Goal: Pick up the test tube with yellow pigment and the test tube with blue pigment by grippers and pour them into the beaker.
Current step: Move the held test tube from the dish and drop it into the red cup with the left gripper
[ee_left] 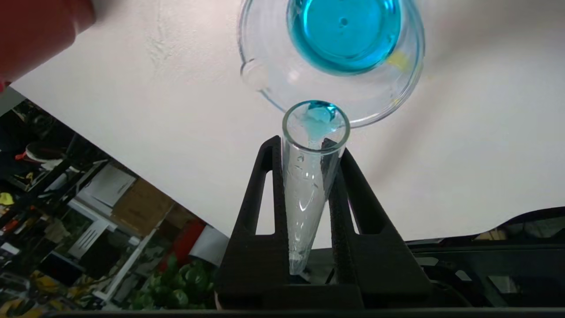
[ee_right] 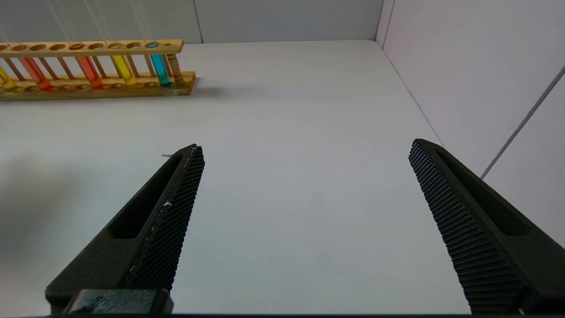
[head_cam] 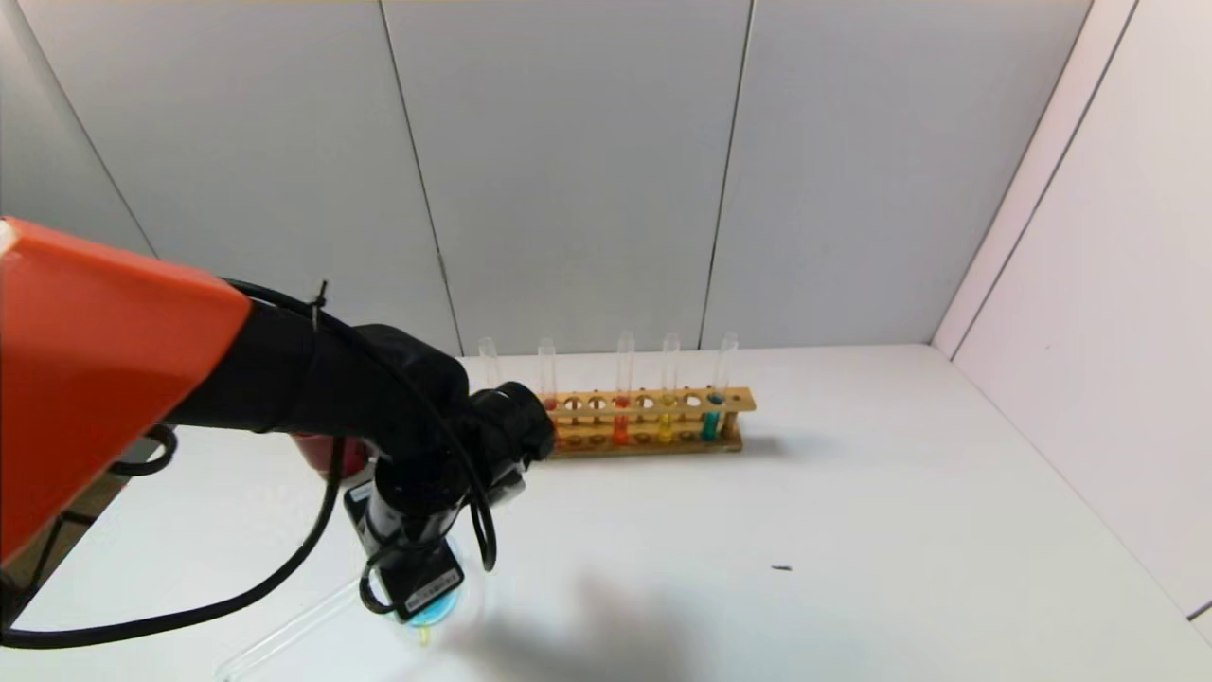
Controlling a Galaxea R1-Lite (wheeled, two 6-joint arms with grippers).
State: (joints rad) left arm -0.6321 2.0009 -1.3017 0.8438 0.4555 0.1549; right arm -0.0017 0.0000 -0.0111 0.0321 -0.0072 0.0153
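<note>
White matte table (head_cam: pixel 852 493), smooth, grey panel walls behind it. Left arm: glossy orange casing, black cylindrical wrist, looped black cables, reaching over the table's near-left part. Left gripper (ee_left: pixel 309 154) points down over the low wide clear glass beaker (ee_left: pixel 269 95); its two black wedge-shaped fingers (ee_left: pixel 265 185), rough-textured on the inner faces, are clamped on a slim clear glass test tube with blue pigment (ee_left: pixel 309 176). Tube is tipped, open mouth low over the beaker's rim, a little teal liquid pooled at the lip, rest of the tube nearly drained with droplets on the glass. Beaker holds a round pool of bright blue liquid, has a pouring lip and a small yellow mark on its wall; in the head view it sits under the wrist at the near edge (head_cam: pixel 440 606), mostly hidden.

Long wooden tube rack (head_cam: pixel 653 421), light varnished, two tiers with round holes, stands at the table's rear centre. In it: upright clear glass tubes, one with orange-red liquid (head_cam: pixel 621 417), the test tube with yellow pigment (head_cam: pixel 668 412), another teal-blue one (head_cam: pixel 712 409) at the robot's right end.

Dark red opaque cup (head_cam: pixel 327 455) behind the left wrist, partly hidden.

Right gripper (ee_right: pixel 304 212) hovers over bare table, well apart from the rack, black fingers with fine grid-patterned pads (ee_right: pixel 176 207) spread wide, gripping nothing.

Small dark speck (head_cam: pixel 781 568) on the table.
</note>
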